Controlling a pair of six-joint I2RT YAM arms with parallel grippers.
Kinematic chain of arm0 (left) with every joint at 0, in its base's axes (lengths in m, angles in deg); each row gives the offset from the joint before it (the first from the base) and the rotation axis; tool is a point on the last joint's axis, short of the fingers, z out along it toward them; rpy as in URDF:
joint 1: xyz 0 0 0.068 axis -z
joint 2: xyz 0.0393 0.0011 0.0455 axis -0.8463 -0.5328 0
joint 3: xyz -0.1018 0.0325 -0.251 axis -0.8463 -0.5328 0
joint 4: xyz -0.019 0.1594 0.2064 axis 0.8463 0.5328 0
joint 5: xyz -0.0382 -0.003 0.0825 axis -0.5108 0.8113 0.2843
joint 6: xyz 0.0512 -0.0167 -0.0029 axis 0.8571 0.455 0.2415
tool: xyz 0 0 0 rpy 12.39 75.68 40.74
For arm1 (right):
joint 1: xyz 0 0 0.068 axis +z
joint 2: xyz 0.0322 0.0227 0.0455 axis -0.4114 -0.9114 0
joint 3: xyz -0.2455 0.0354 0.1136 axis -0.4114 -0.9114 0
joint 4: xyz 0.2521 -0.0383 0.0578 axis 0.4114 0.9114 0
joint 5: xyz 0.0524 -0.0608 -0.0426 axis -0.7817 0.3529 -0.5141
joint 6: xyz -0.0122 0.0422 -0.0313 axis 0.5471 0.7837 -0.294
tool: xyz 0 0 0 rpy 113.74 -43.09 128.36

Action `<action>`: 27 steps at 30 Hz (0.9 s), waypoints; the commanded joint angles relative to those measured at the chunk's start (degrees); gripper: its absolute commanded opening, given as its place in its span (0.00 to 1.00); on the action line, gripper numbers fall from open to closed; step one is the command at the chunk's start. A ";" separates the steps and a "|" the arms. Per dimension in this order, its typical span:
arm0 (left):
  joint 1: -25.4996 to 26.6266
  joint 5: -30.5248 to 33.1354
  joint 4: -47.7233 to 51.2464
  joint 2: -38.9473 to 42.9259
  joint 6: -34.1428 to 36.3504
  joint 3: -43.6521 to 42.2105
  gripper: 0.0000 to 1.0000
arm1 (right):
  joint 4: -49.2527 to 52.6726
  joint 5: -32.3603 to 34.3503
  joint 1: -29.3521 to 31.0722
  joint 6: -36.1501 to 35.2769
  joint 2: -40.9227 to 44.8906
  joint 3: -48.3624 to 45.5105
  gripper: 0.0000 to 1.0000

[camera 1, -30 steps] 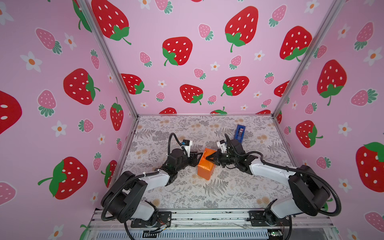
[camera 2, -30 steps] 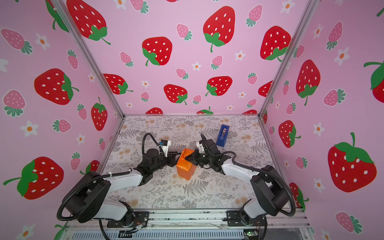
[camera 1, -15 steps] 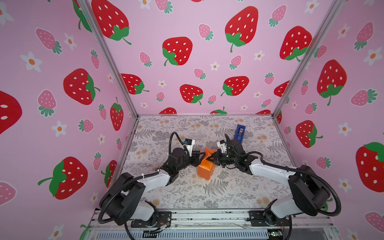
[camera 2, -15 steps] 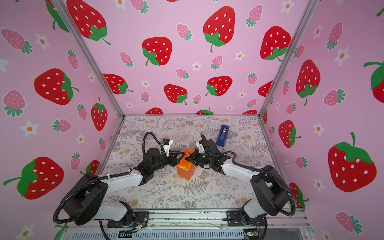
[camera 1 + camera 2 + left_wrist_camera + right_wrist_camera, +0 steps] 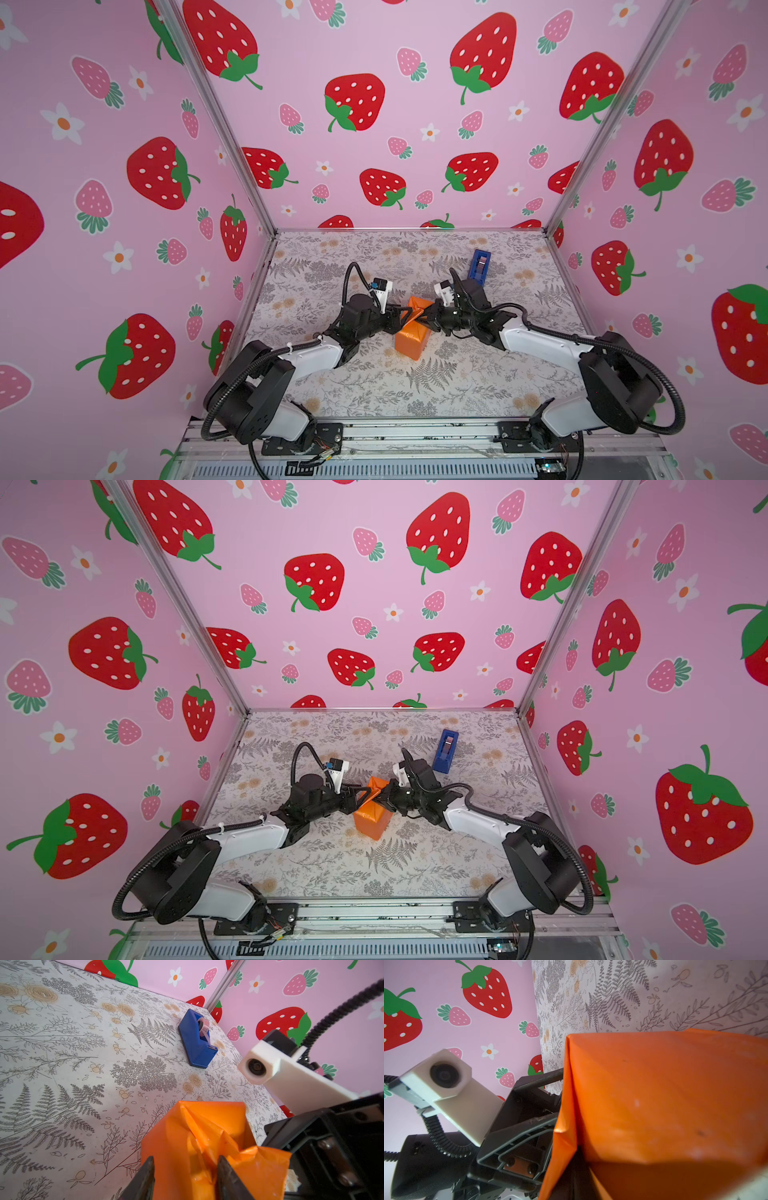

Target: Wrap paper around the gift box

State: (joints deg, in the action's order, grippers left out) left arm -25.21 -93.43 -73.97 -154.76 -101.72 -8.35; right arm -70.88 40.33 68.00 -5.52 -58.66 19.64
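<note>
**A:** Judging by both top views, where is the gift box to be found?

**B:** It cannot be seen. It is taken to be inside the paper (image 5: 411, 341), which is folded around it as an orange parcel stood at the middle of the table (image 5: 457, 386). Only the upper end is left crumpled and unsealed.

**A:** How is the parcel held?

**B:** From 9 o'clock it is met by the left gripper (image 5: 406, 315), and in the left wrist view its jaws are seen open around a bunched flap of paper. From 3 o'clock the right gripper (image 5: 424, 316) is set against the top fold with its jaws pressed together. Whether a layer is nipped between them cannot be told.

**A:** Why is it approached from both sides?

**B:** The loose end flaps are probably meant to be gathered and creased flat. With opposed grippers, the light parcel is kept from being pushed across the table.

**A:** And the tape dispenser (image 5: 479, 265)?

**B:** It is stood at 1 o'clock of the parcel, well apart. It is likely kept within the right arm's reach for sealing.
</note>
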 commanded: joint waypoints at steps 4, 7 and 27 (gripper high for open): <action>0.45 -0.03 2.78 -0.25 1.26 0.09 0.49 | 13.95 3.90 -1.15 -1.84 4.69 -0.11 0.03; 0.43 0.18 3.16 -0.15 1.40 0.01 0.50 | 16.86 5.18 -2.16 -2.42 8.16 -0.35 0.04; 0.45 -0.43 3.26 -1.04 1.89 -0.09 0.50 | 18.53 2.15 -1.07 -6.35 1.65 12.36 0.00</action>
State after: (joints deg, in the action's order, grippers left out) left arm -25.19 -93.36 -73.97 -154.72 -101.13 -8.35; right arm -51.82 44.33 66.10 -10.81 -54.81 30.24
